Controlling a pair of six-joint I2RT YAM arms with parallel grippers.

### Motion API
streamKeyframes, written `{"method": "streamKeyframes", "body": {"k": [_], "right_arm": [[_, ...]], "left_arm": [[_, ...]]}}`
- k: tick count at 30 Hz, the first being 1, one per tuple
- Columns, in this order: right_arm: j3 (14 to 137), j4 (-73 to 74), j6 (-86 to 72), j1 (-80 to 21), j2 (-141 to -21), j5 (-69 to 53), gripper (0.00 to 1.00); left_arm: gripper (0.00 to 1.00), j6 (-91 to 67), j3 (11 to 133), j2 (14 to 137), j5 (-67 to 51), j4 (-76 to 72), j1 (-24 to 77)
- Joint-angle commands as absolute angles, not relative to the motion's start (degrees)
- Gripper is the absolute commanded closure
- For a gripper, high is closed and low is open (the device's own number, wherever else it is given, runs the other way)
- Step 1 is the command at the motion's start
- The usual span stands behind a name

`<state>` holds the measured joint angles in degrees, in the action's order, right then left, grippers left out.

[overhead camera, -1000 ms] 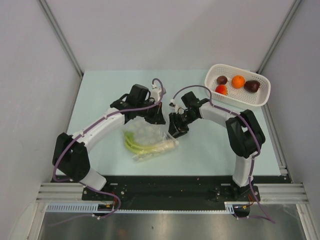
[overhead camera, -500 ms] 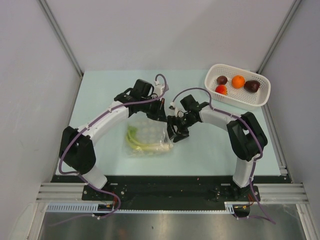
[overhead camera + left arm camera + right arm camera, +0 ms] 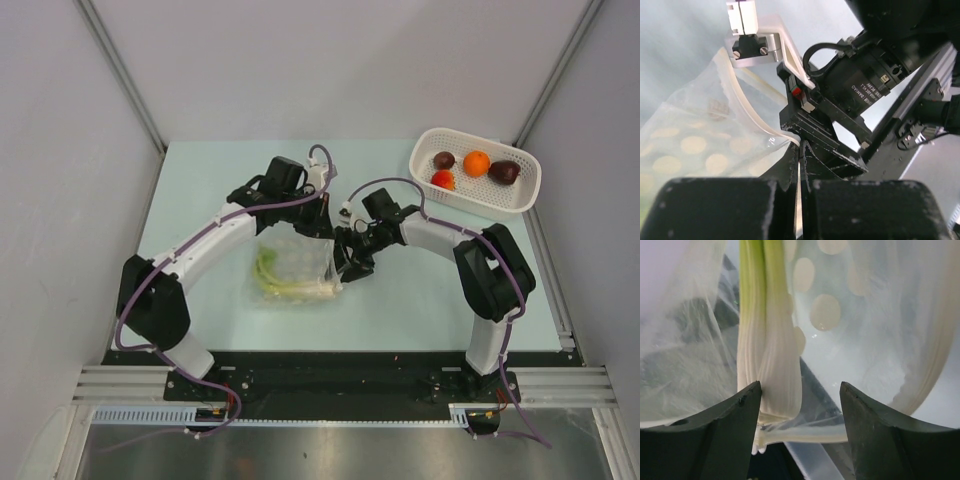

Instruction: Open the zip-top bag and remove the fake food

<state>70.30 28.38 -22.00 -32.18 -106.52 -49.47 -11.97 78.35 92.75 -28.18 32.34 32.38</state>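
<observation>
The zip-top bag (image 3: 295, 262) lies on the table between the arms, clear with pale dots, and holds the long green stalks (image 3: 272, 280). My left gripper (image 3: 318, 224) is shut on the bag's top edge; in the left wrist view the white zip strip (image 3: 747, 112) runs down into the closed left gripper (image 3: 800, 148). My right gripper (image 3: 345, 262) is open at the bag's right end. In the right wrist view the stalks' pale base (image 3: 771, 385) sits between its fingers (image 3: 735, 415), close to the left one, with bag film (image 3: 880, 315) around it.
A white perforated basket (image 3: 520, 198) at the back right holds an orange ball (image 3: 477, 162), a red tomato (image 3: 441, 179) and two dark purple-brown lumps (image 3: 504, 171). The right arm's wrist (image 3: 860, 95) is close to the left gripper. Walls stand on both sides.
The left gripper has hardly moved and still holds the bag's edge. The right gripper has barely moved and is at the bag's end, around the stalks' base.
</observation>
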Motion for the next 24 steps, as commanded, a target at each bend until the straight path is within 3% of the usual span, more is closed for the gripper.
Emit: {"method": "streamKeyframes", "body": {"k": [1,9,15,24], "right_arm": [[71.37,14.51,-31.19,-33.75,-101.78,-63.27,0.31],[71.37,16.87,-29.53,-36.30,-103.62,-65.83,0.23],[71.37,9.34,-37.95,-36.48,-105.55,-67.32,0.17],[71.37,0.44,-56.15,-36.56,-106.61,-65.83,0.19]], "left_arm": [[1.00,-9.59,78.58,90.79,-28.82,20.58,33.75],[1.00,-3.69,70.68,85.87,-27.51,11.08,33.75],[1.00,-3.43,67.59,84.46,-23.74,5.45,34.63],[1.00,2.10,61.97,81.13,-5.90,2.20,41.57]]}}
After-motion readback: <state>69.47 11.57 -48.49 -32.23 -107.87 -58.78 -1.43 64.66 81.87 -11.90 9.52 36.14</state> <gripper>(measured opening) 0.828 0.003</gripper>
